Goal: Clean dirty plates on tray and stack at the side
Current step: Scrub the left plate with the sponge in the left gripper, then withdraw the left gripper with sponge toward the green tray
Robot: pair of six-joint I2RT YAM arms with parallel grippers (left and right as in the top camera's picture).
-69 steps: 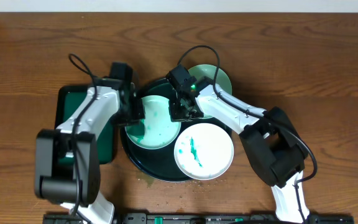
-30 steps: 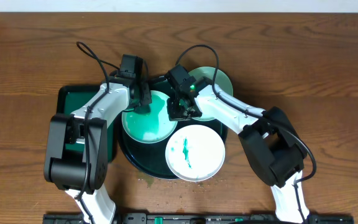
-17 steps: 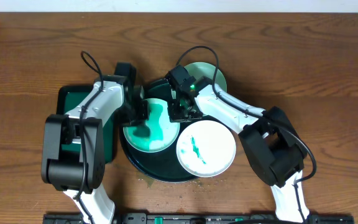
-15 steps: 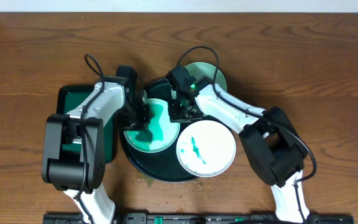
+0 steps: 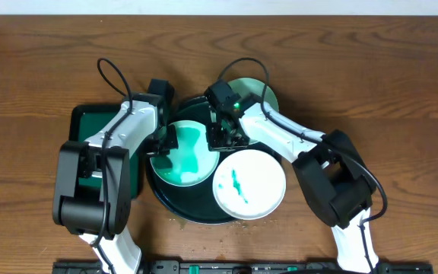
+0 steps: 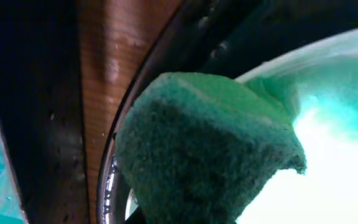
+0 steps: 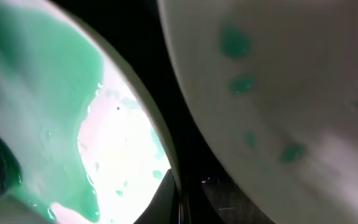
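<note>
The black round tray [image 5: 172, 199] holds a plate [image 5: 192, 156] with wide teal smears on its left half. My left gripper [image 5: 164, 141] is shut on a green sponge [image 6: 204, 149], which presses on that plate's left edge [image 6: 328, 124]. My right gripper [image 5: 223, 138] is shut on the same plate's right rim [image 7: 166, 155]. A second plate [image 5: 249, 183] with small teal marks lies at the tray's front right, overhanging the rim; it also shows in the right wrist view [image 7: 291, 81]. A third, pale-mint plate [image 5: 263, 95] lies at the back right, partly hidden by the right arm.
A dark green rectangular tray [image 5: 90, 125] stands left of the round tray, under the left arm. The round tray's rim [image 6: 107, 180] lies close beside the sponge. A small wet spot [image 5: 179, 221] marks the wooden table in front of the tray.
The left gripper has swept the sponge over the plate's left part to its left rim, spreading teal. The front plate shifted slightly. The right gripper has held still.
</note>
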